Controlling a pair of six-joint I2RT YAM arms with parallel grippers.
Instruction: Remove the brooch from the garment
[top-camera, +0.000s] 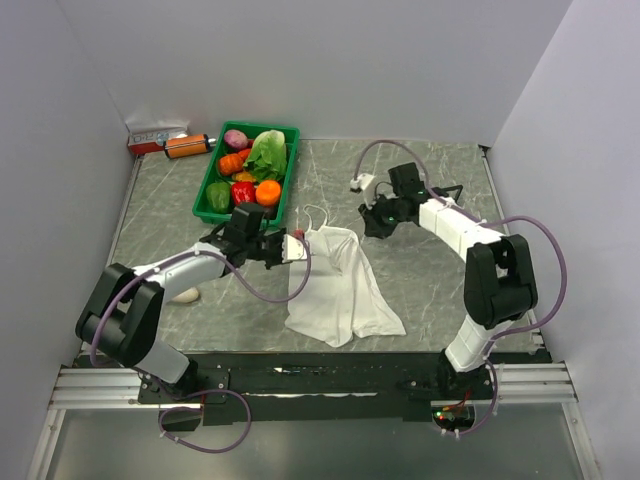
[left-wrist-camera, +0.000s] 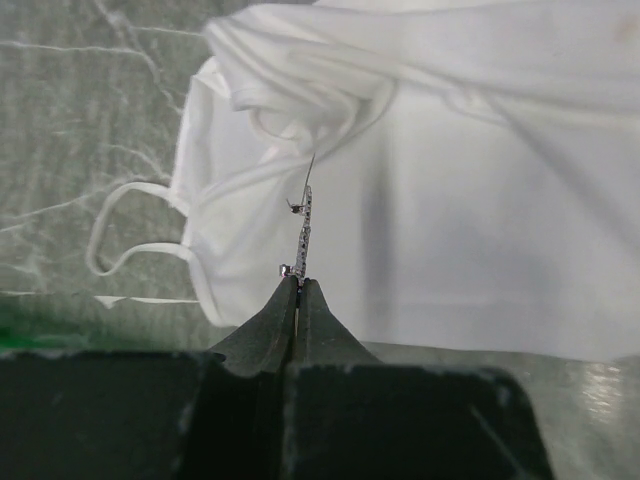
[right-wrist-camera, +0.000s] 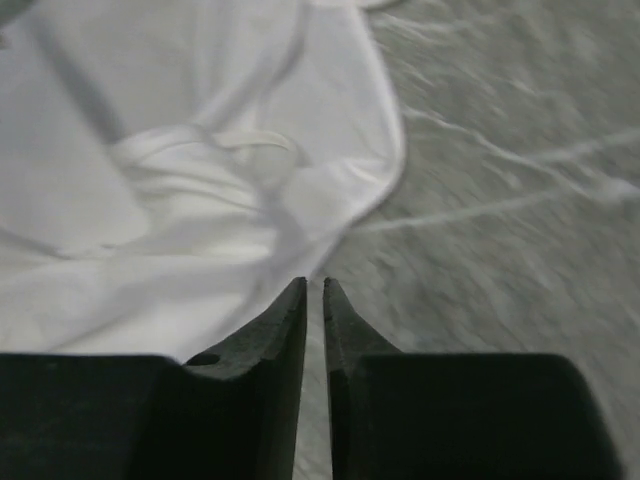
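L gripper (left-wrist-camera: 298, 287) is clamped tight on the base end of the brooch (left-wrist-camera: 303, 225), jaws pinched together w/ only the thin metal btwn them. R gripper (right-wrist-camera: 313, 285) hangs over the grey marbled table (right-wrist-camera: 520, 150) just off the edge of the garment (right-wrist-camera: 150, 180), jaws nearly together w/ a slim gap & nothing in it, so nothing pins the cloth down. Garment lies rumpled on the table, top hem bunched into folds, narrow straps (left-wrist-camera: 150, 248) loose to one side. Brooch is a slim silvery pin w/ a tiny dark ornament partway up. It stands up out of the L jaws, tip right at a fold of the hem; can't tell if the tip is free or caught in the fabric. Main risk, as I judge it: if the tip is caught, pulling away w/o the R gripper holding the cloth could drag the whole light top along instead of freeing the pin, or snag & tear the thin fabric. Second: grip is on a v. thin end, so a sideways tug could twist the pin in the jaws & drop it into the white folds, hard to find there. Also poss.: a strap loop hooks the pin on the way out.
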